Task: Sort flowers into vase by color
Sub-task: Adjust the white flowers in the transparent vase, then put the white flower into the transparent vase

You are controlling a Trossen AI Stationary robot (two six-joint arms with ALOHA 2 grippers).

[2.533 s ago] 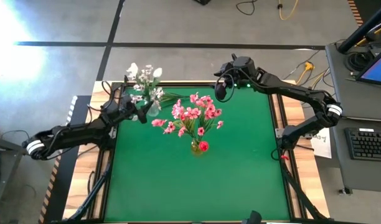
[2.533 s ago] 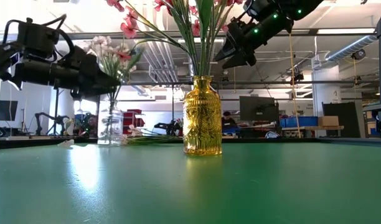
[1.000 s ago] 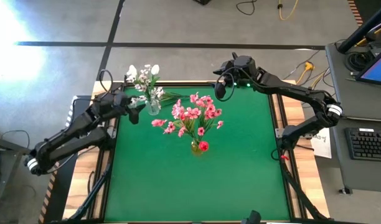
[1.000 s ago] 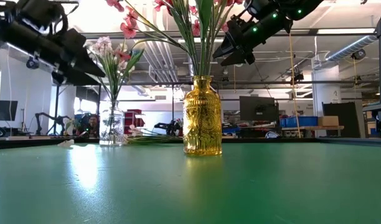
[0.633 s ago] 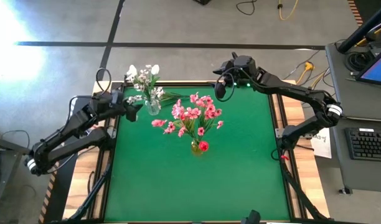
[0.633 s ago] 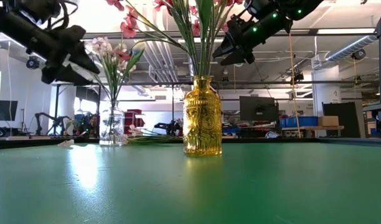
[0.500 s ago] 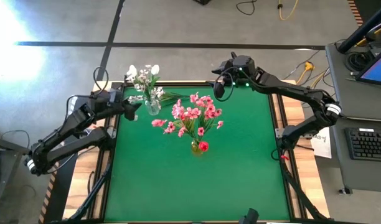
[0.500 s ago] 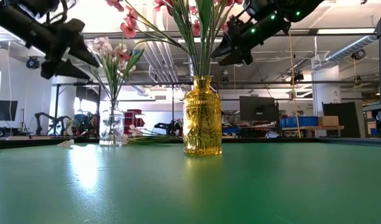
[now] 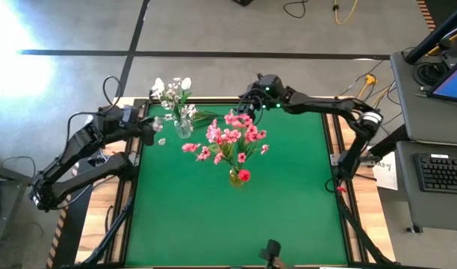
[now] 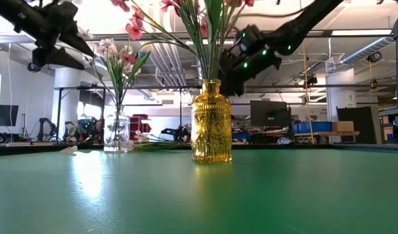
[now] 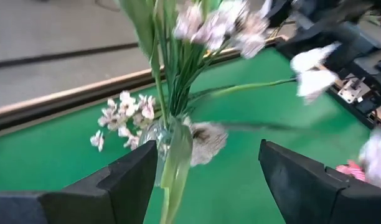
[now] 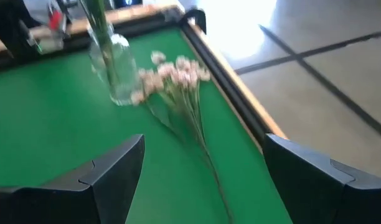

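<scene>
A clear glass vase (image 9: 184,130) near the table's far left corner holds white flowers (image 9: 173,91); it also shows in the left wrist view (image 11: 166,140). An amber vase (image 10: 211,122) mid-table holds pink blossom sprays (image 9: 232,136). One pale blossom spray (image 12: 175,79) lies flat along the far edge (image 9: 210,115). My left gripper (image 9: 152,128) hangs open left of the clear vase (image 11: 209,158). My right gripper (image 9: 248,105) is open above the far edge, right of the lying spray (image 12: 203,152).
A raised wooden rim (image 12: 240,99) runs close behind the lying spray. The pink sprays spread wide above the amber vase, just near-side of my right gripper. Bare green mat (image 9: 288,209) covers the near half of the table.
My left gripper has drawn back from the clear vase toward the table's left edge and risen. My right gripper has moved left along the far edge and come down toward the lying spray. Vases and flowers have stayed in place.
</scene>
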